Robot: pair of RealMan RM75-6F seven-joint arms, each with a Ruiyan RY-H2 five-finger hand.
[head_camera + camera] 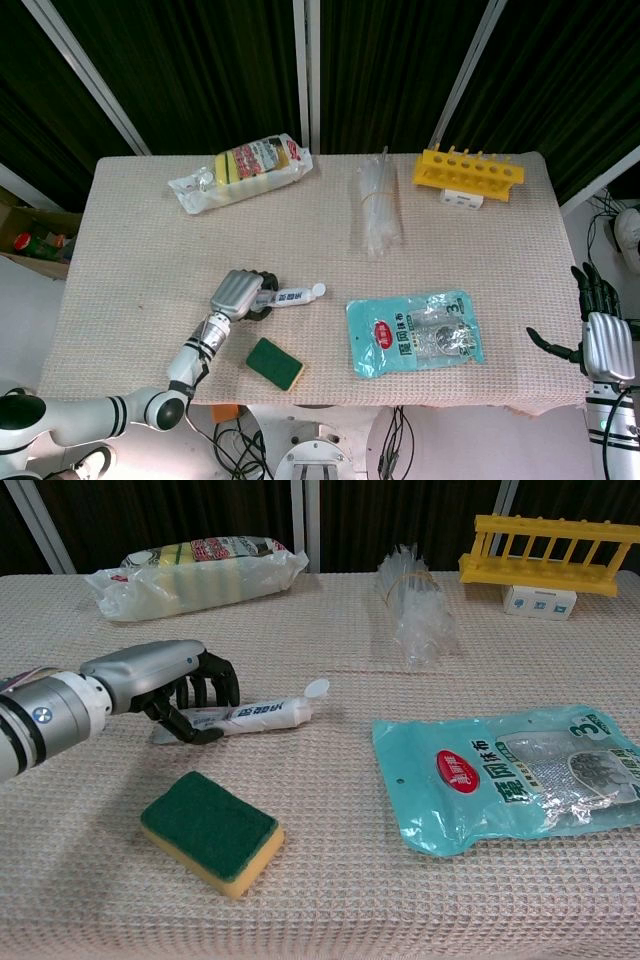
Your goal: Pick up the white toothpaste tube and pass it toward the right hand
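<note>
Your left hand [160, 675] has its fingers curled over the tail end of the white toothpaste tube [255, 715], with the thumb tucked under it near the counter [330, 900]; the tube looks gripped, though you cannot tell from either view whether it has left the cloth. It lies lengthwise with its white flip cap [317, 690] pointing toward 3 o'clock, free of the hand. In the head view the same hand [236, 294] sits over the tube [290, 296] at the counter's near-left area. Your right hand [606, 340] waits off the counter's right edge at 4 o'clock, fingers spread, holding nothing. A green-and-yellow sponge [211, 832] lies just at 6 o'clock of the tube, apart from it. A teal packet [505, 778] lies at 3 o'clock of the tube, well apart.
</note>
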